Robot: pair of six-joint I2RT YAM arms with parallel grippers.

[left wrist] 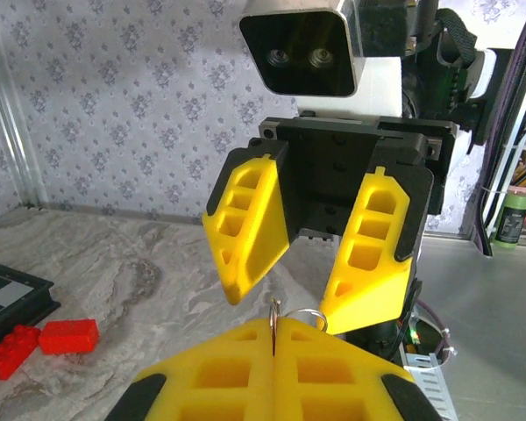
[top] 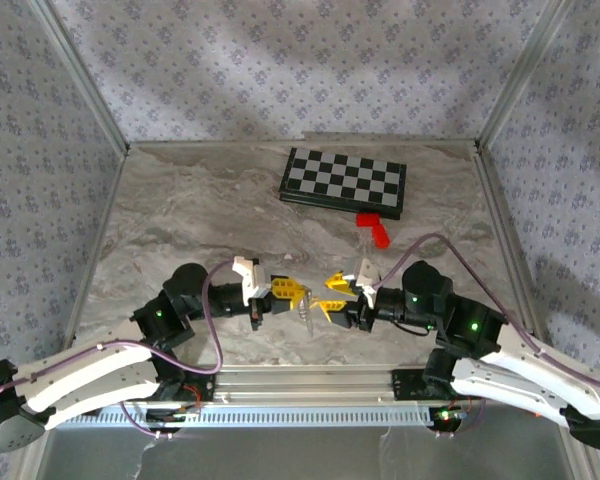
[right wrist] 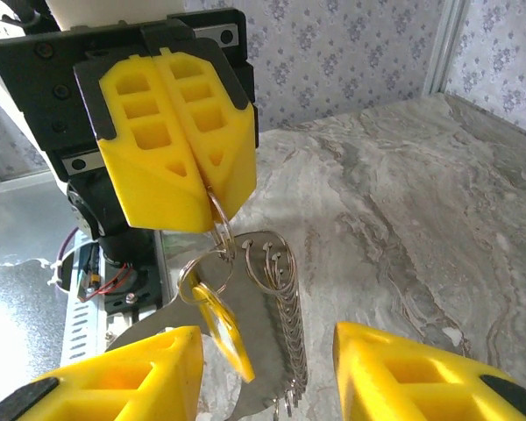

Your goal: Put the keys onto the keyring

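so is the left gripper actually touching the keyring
Touching. The right wrist view shows the left gripper shut, with the top loop of the keyring pinched in the seam between its yellow fingers.

The table (top: 180, 220) has a marbled grey and beige top. A folded black-and-white chessboard (top: 343, 183) lies flat on it towards the far side, turned a little askew. Two red blocks (top: 378, 230) lie on the bare top just beside the chessboard, off its near right corner. From the left wrist camera the chessboard (left wrist: 9, 294) shows at the left edge, with the red blocks (left wrist: 70, 335) close beside it, one lying flat and one skewed.
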